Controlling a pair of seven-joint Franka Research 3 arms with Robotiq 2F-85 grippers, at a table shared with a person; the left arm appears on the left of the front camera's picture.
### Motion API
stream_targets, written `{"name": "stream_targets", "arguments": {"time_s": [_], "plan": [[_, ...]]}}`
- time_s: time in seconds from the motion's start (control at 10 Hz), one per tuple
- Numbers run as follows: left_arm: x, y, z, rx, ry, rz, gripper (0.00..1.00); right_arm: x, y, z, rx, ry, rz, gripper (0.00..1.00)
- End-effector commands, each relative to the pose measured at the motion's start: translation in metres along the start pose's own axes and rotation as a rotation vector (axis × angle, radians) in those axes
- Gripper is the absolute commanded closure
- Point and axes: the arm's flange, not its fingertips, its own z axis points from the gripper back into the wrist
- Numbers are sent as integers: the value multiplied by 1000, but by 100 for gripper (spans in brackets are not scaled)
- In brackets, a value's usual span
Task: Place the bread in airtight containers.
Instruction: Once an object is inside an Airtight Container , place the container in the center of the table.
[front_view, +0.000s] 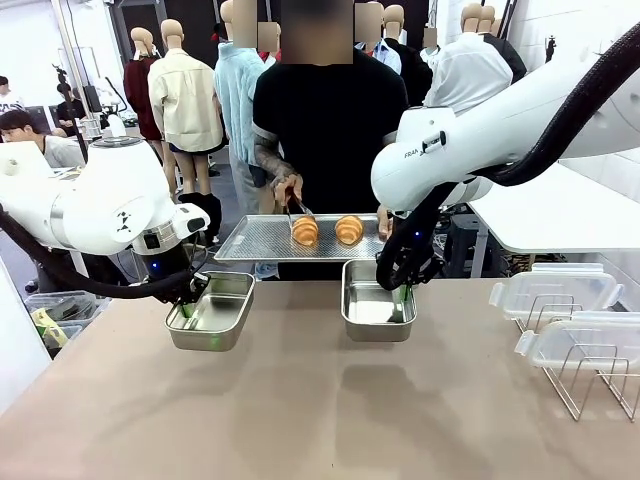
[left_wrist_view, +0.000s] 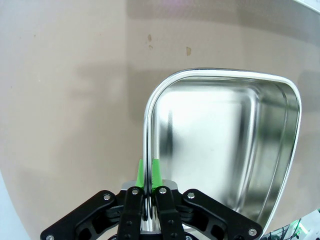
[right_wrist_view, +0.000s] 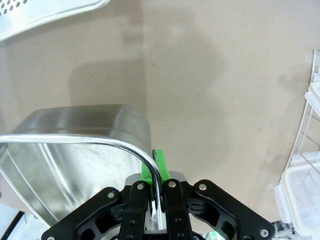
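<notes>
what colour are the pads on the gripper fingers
Green pads, clearest in the left wrist view, pinching the steel pan.

Bright overhead light, soft shadows on the table (front_view: 300, 410), wrist-view edges perhaps warped.

Perforated tray (front_view: 262, 240) beyond table (front_view: 300, 420); wire racks (front_view: 582, 386) at right.

Tan table (front_view: 300, 420), wire racks (front_view: 585, 390) at right
</notes>
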Motion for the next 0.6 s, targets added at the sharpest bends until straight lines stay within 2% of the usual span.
{"name": "stream_targets", "arguments": {"time_s": [0.0,0.5], "plan": [[1,0,1,10,-16,2,100,1,0,3,-2,0,8,100],[1,0,1,10,-16,2,100,1,0,3,-2,0,8,100]]}}
